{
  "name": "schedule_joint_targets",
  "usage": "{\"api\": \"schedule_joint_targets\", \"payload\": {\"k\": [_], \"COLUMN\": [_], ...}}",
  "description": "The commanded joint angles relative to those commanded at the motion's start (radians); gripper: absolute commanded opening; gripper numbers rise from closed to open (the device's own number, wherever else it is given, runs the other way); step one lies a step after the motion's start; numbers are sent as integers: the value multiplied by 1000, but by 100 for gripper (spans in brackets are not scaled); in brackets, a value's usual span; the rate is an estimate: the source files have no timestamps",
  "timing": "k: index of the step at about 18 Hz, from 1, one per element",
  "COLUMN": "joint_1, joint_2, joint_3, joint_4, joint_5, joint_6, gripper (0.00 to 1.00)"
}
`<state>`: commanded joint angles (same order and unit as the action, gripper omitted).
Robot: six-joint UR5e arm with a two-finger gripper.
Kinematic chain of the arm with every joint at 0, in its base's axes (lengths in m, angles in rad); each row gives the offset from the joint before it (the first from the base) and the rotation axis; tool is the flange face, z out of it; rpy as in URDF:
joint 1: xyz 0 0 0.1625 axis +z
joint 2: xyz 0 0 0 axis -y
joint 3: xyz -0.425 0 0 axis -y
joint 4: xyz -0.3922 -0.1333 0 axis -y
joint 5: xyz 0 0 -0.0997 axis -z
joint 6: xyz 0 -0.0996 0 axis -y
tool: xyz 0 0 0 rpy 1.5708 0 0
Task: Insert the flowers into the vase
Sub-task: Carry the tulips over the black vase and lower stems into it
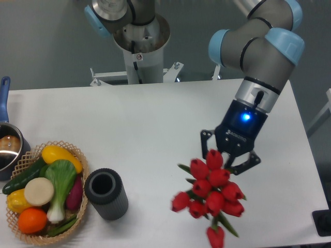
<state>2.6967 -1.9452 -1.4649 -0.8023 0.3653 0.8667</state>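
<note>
At the far left edge of the frame a blue-handled pot (7,147) is sitting partly cut off, and just beside it, in the lower left, a wicker basket (79,155) is holding toy produce: a yellow squash, an orange, a leafy green-and-white vegetable (59,181) and others. Touching or nearly touching the basket's right rim, the vase (106,194) is standing upright on the white worktop (155,119), its round dark mouth facing up and empty.

Moving right across a bare stretch of worktop, the flowers (212,194) are hanging in the lower right of centre. The red buds are bunching toward the lower left and bottom of the frame, with green leaves poking out among them. The stems are mostly hidden, so which way they are pointing is hard to tell.

Just above them, the hand (229,164) is reaching down from the arm in the upper right, its two fingers closing around the top of the bunch; it appears to be gripping the flowers, though the contact itself is hidden behind the buds.

The relation that matters: the vase is lying well apart to the left of the hand, and slightly lower in the frame. The next move probably calls for carrying the bunch leftward until it is sitting over the mouth, then lowering it stem end first.
</note>
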Motion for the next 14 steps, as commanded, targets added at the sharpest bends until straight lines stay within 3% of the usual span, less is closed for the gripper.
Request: {"api": "schedule_joint_targets", "payload": {"k": [5, 10, 14], "joint_1": [-40, -123, -155], "joint_2": [-9, -40, -46], "joint_3": [0, -18, -48], "joint_4": [46, 49, 48], "joint_5": [-218, -351, -394], "joint_6": [32, 117, 181], "gripper": [0, 4, 5]}}
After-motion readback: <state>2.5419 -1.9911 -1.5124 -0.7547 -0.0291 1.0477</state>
